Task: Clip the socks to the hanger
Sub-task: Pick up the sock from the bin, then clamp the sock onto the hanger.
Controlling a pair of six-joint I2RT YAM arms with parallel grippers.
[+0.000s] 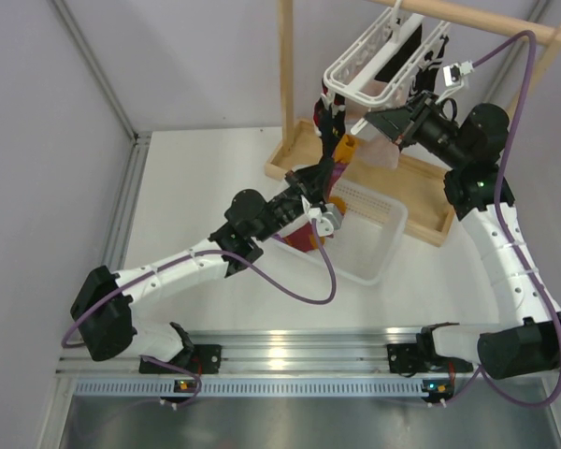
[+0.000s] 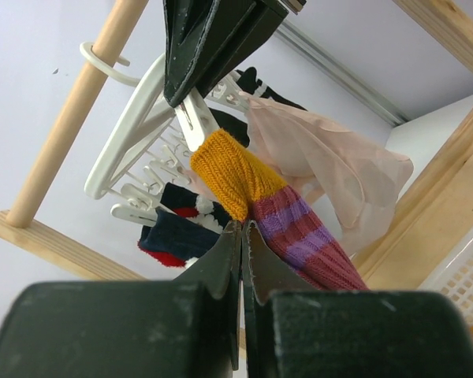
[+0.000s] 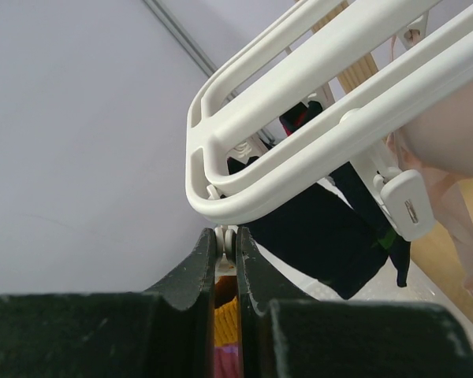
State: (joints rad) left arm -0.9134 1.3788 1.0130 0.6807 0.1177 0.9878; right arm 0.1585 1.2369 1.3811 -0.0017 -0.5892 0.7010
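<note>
Reaching up, left claw on sock.

Left arm: white links, black joint housings.
Right arm: same white links, small dark dots along the side, black joints, one green light.
Cables: purple, one per arm.
Bases: bulky black blocks.
Left gripper: matte dark fingers, tapered, pale scuffs on the edges.
Right gripper: same dark fingers, curved inner tips.
Wrist camera: small white box, purple lead.
</note>
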